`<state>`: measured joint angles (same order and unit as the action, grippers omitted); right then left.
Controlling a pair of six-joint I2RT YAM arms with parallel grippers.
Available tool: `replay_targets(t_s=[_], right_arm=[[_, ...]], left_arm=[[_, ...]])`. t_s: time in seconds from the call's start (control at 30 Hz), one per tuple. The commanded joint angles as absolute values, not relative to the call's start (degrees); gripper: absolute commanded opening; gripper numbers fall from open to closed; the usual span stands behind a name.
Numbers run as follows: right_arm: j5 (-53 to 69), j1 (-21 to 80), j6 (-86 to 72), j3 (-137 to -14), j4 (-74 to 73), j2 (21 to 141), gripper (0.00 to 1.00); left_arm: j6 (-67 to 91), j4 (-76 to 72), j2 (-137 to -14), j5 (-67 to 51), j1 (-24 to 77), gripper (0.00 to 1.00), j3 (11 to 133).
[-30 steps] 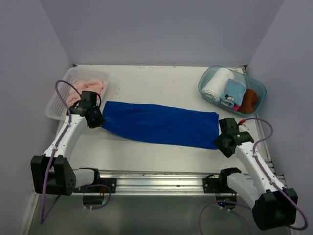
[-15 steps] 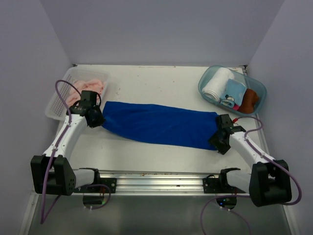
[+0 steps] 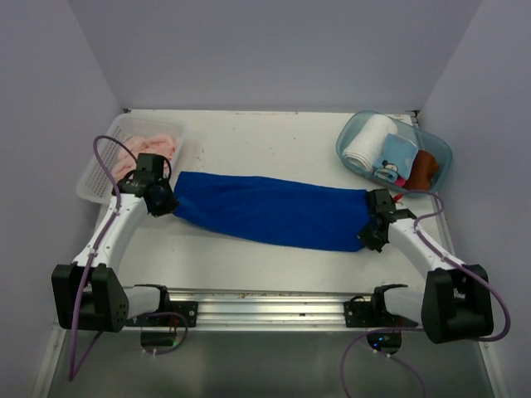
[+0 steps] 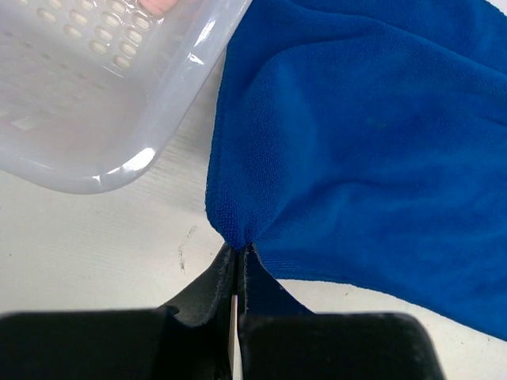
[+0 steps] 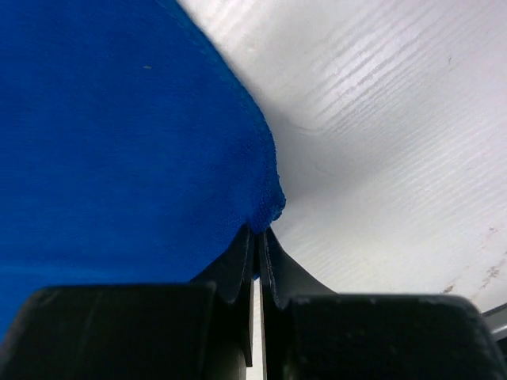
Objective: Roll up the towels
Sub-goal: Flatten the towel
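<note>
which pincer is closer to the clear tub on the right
Right. The right pincer is just near-side of the tub; the left pincer is at the blue towel's far end.

the right tool (image 3: 367, 239) has crept a little toward the far edge of the surface (image 3: 274, 141) and inward, onto the blue towel (image 3: 265, 211)'s near right corner; its arm's elbow has swung in from the right edge and toward the far edge

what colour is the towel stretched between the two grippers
The towel is plain deep blue, no pattern; the top external view shows it best.
</note>
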<state>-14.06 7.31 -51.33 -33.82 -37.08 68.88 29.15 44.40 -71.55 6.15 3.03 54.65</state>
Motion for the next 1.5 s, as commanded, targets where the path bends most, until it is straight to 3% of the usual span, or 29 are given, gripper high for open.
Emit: replay_targets(t_s=[0.0,0.13,0.4,0.63,1.13,1.33,1.47], right_arm=[[-18.63,6.94,-49.57,-40.59,-41.03,63.38,0.00],[-22.32,6.86,-44.84,-49.46,-48.32,54.61,0.00],[-28.03,6.86,-38.24,-73.11,-59.76,48.44,0.00],[-31.29,6.94,-36.30,-88.84,-66.35,44.21,0.00],[-33.75,6.94,-36.82,-96.06,-83.13,34.01,0.00],[-33.66,6.94,-38.14,-93.53,-84.29,33.49,0.00],[-34.19,6.94,-39.11,-83.08,-79.91,34.27,0.00]], left_arm=[[28.22,45.17,-69.26,6.76,2.55,0.00,57.74],[28.21,49.11,-68.12,4.84,2.46,0.00,66.32],[27.51,54.05,-64.34,4.47,2.55,0.00,86.37],[27.07,52.65,-56.79,4.92,2.55,0.00,93.34],[31.73,51.15,-33.06,7.90,2.72,0.00,84.64],[32.78,55.55,-32.61,11.25,2.72,0.00,78.76],[33.05,53.62,-36.90,9.32,2.72,0.00,74.01]])
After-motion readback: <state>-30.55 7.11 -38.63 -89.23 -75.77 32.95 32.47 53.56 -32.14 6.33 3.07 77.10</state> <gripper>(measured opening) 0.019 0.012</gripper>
